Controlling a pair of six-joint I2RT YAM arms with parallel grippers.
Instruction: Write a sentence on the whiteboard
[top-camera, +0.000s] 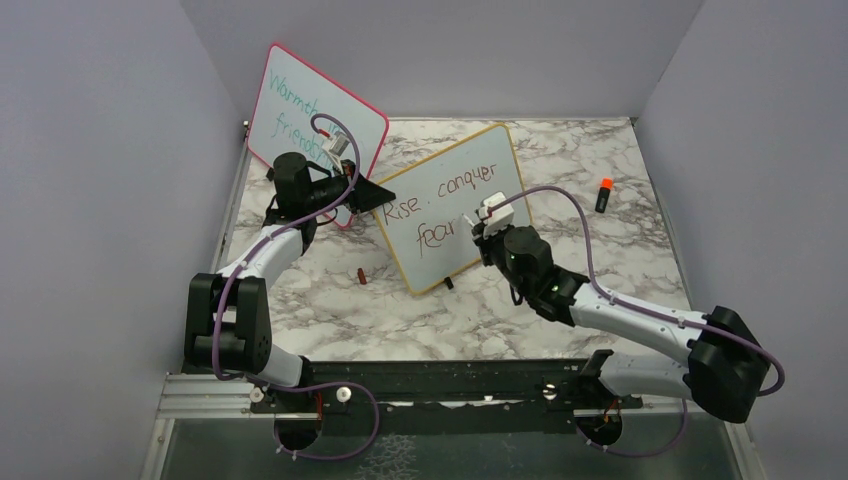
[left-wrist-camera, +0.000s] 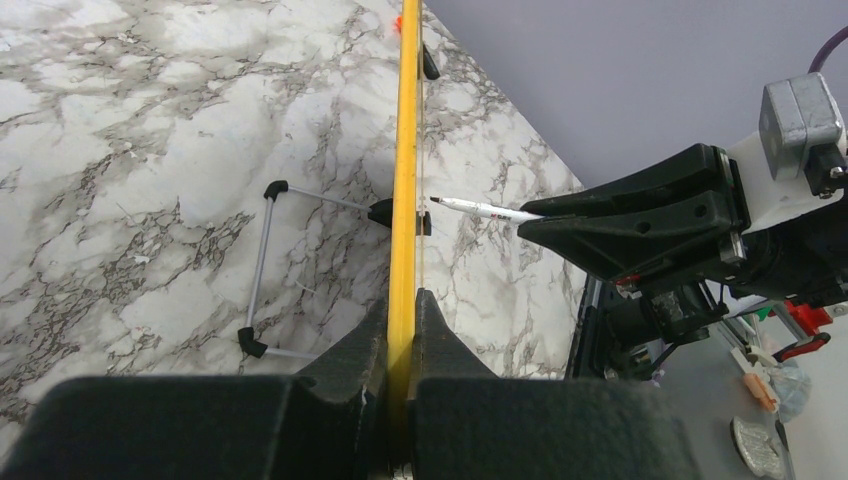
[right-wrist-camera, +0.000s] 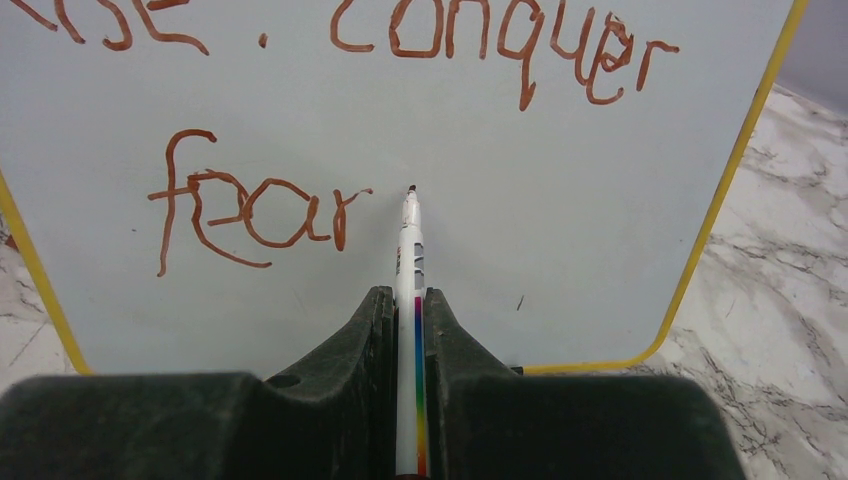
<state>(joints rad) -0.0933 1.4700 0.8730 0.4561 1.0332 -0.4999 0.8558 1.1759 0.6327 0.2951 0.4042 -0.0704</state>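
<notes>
The marker (right-wrist-camera: 409, 240) is clenched in the right gripper (right-wrist-camera: 405, 300), its tip at 3 o'clock of "fear". On the mid-table whiteboard (top-camera: 430, 265), the sentence (top-camera: 440, 200) seems nearly done; perhaps a closing letter is left. The whiteboard's 9 o'clock edge is clamped by the left gripper (left-wrist-camera: 403, 310).

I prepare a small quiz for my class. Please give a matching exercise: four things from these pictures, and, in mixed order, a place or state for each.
Things:
1 left gripper
2 right gripper
3 pink-framed board
4 orange-capped pen

States:
A lies on the table near the right wall
B shut on the marker
C stands at the back left
D shut on the whiteboard, at its yellow edge

Pairs: 1-D, 2-B, 3-C, 4-A
</notes>
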